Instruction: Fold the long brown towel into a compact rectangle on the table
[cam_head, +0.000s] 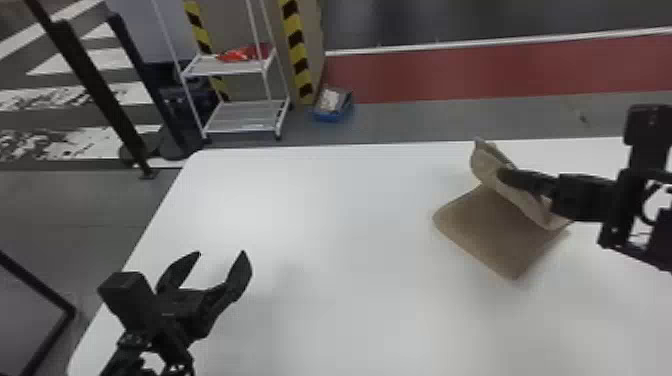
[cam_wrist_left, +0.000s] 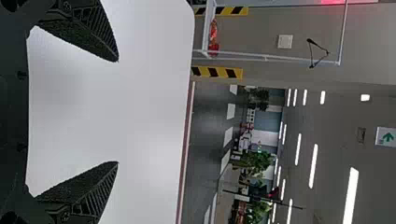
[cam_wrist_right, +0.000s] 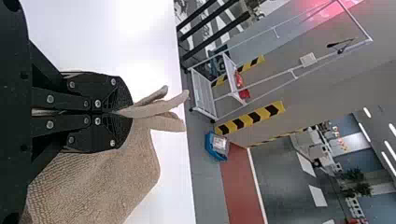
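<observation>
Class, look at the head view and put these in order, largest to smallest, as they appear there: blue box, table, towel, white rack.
1. Table
2. Towel and white rack: too alike in spread to rank
3. Blue box

OK so you've got one brown cloth towel (cam_head: 492, 227), one white round-cornered table (cam_head: 325, 250), two grippers (black flat-fingered left gripper (cam_head: 221, 254), matching right gripper (cam_head: 505, 176)), one white metal rack (cam_head: 245, 116), one blue box (cam_head: 334, 118).
</observation>
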